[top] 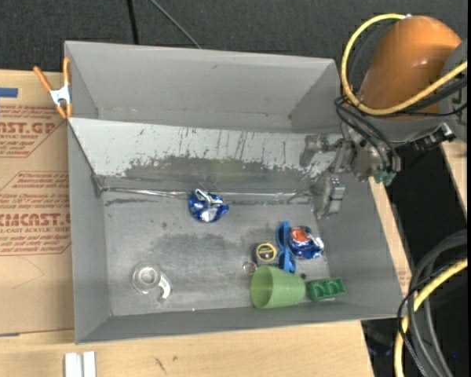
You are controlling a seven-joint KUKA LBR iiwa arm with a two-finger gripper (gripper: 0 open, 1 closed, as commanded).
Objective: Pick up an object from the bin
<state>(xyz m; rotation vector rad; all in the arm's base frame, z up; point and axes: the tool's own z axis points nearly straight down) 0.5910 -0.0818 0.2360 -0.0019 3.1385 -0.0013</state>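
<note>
Gripper [328, 195] hangs close against the right wall of the bin [220, 93], near the back corner. It is small and dark there, and I cannot tell whether it is apart or together. Nearest to it, on the floor toward the front, lies a crumpled blue, white and orange packet [304, 243], touching a blue strip [283, 238], with a gold ring [265, 252] beside them. A green cup [273, 289] on its side and a green block [326, 289] crowd the front right edge. To the left the floor is roomy, with a blue wrapper [207, 206] mid-floor and a clear cup [146, 276] front left.
</note>
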